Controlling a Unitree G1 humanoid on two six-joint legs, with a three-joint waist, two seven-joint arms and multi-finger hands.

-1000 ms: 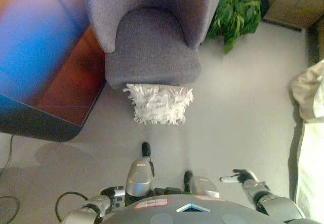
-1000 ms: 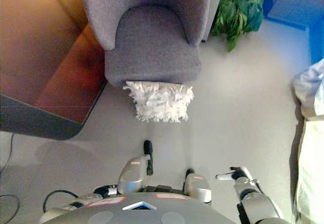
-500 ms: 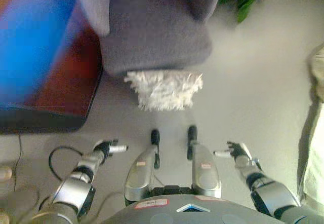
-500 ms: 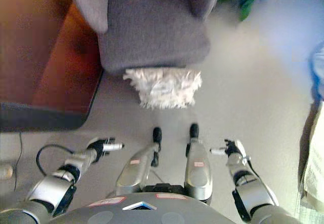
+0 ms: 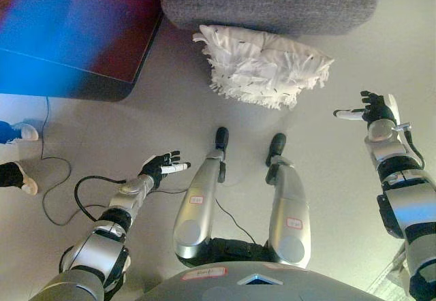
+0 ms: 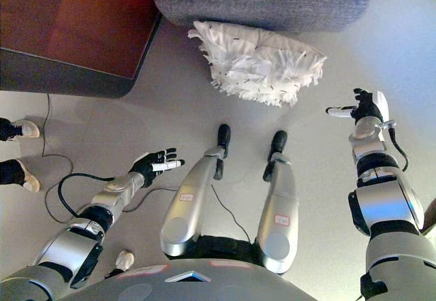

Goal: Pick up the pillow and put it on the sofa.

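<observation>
Compared with a second ago, the whole view has tipped downward and closer: the sofa [image 5: 272, 1] now shows only as its grey front seat edge along the top, and the shaggy white pillow [image 5: 262, 66] sits larger and nearer the top edge, so the camera has moved rather than the things. The pillow lies on the grey floor [image 5: 170, 103], its far edge touching or tucked just under the sofa front, at about 12 o'clock from the robot. Both arms have come forward and spread out. The left robot hand [image 5: 161, 167] hangs low at about 7 o'clock from the pillow, well apart from it, fingers relaxed and spread wide, holding nothing. The right robot hand [image 5: 373, 111] is raised at about 4 o'clock of the pillow, near its right corner but not touching, also open and empty. A dark red-brown low table [image 6: 75, 28] fills the upper left, and a person's shoes [image 5: 13, 154] show at the left edge, beyond the left arm. This reads as the robot leaning in to pick the pillow with its right hand; nothing is grasped yet. The likely next move is to bring the right hand inward onto the pillow's right end.
</observation>
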